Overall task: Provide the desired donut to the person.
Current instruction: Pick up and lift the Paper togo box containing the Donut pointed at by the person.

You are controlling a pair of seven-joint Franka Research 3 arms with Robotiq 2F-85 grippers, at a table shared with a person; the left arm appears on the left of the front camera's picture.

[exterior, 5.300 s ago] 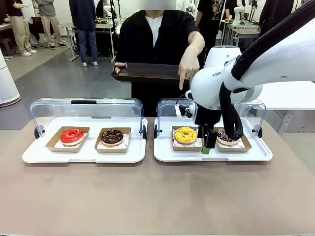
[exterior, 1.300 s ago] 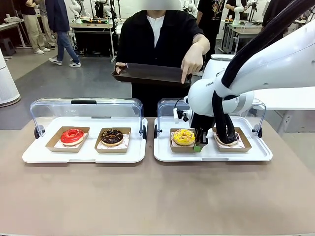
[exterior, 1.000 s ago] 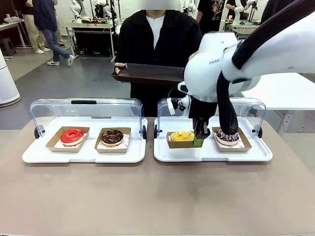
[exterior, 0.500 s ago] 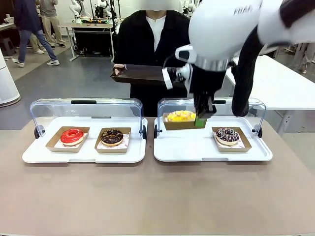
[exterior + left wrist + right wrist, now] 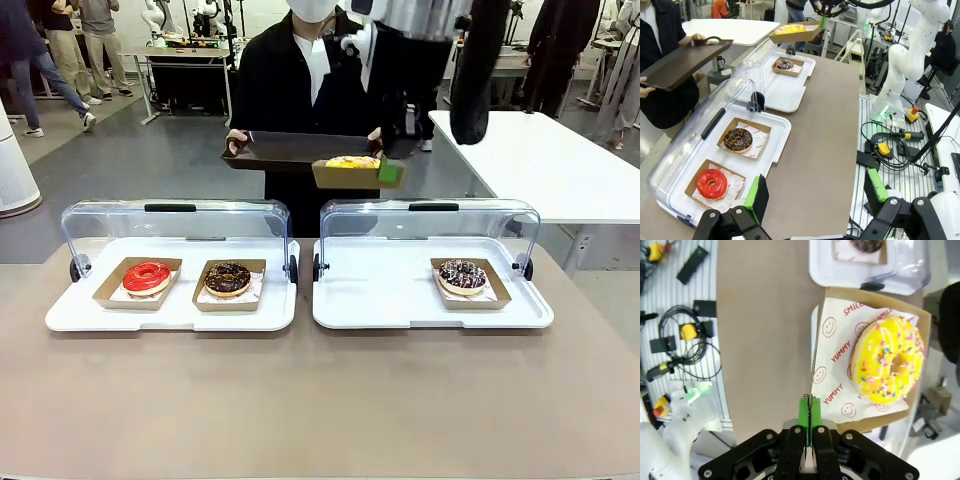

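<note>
The yellow sprinkled donut lies in a cardboard box held in the air. My right gripper is shut on the box's edge, just in front of the dark serving tray that the person holds with both hands. In the right wrist view the fingers pinch the box wall, and the yellow donut rests on smiley-printed paper. My left gripper hangs open over the table's near left end, with nothing in it.
The left white tray holds a red donut and a chocolate donut. The right white tray holds a sprinkled chocolate donut. Both clear lids stand open behind them. A white table stands at the far right.
My right arm lifted the boxed yellow donut off the right white tray and carried it up toward the person's tray. The person's pointing hand went back to the tray.
</note>
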